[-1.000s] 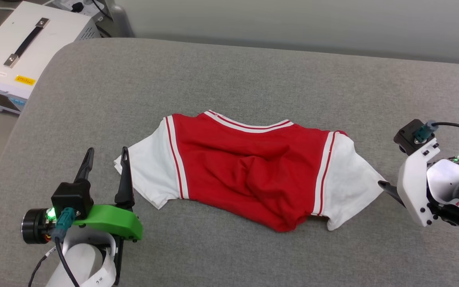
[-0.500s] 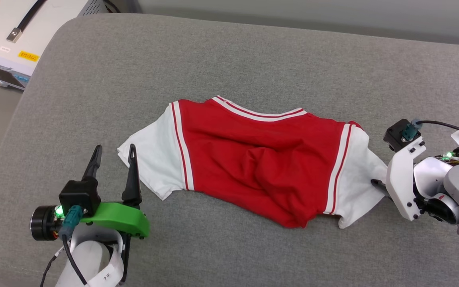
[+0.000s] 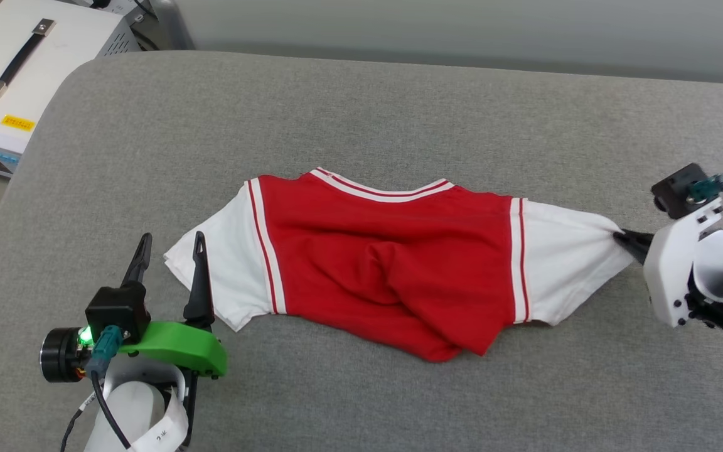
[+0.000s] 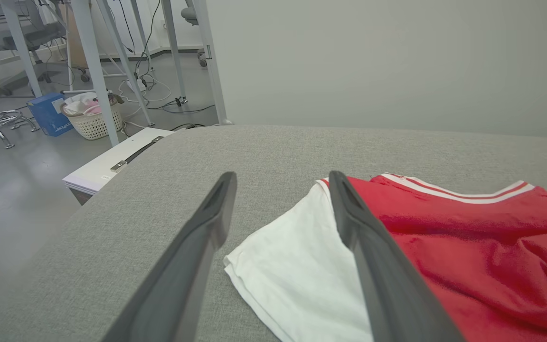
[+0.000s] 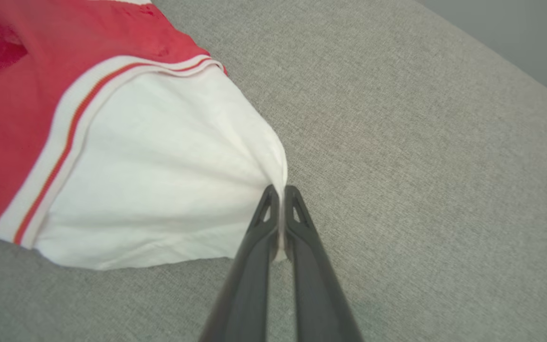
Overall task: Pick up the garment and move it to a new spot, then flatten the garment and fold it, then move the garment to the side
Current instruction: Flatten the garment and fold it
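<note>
The garment [image 3: 393, 270], a red T-shirt with white sleeves and a striped collar, lies spread on the grey cushion [image 3: 361, 113], rumpled in its middle. My right gripper [image 3: 619, 237] is shut on the edge of the garment's right white sleeve [image 5: 159, 180], which is drawn taut toward it. In the right wrist view the right gripper [image 5: 279, 191] pinches the sleeve cloth between its two dark fingers. My left gripper [image 3: 170, 243] stands open beside the left white sleeve [image 4: 297, 270]; one finger [image 4: 349, 213] overlaps the sleeve's edge in the left wrist view.
A white case with a black handle [image 3: 16, 63] stands off the cushion's far left corner. A grey wall [image 3: 462, 31] runs behind the cushion. Table legs, cables and a laundry basket [image 4: 94, 121] show on the floor beyond in the left wrist view.
My right gripper has shut on the right sleeve and pulled it outward to the right, stretching it flat. The left gripper stays open by the left sleeve. The head camera has shifted.
</note>
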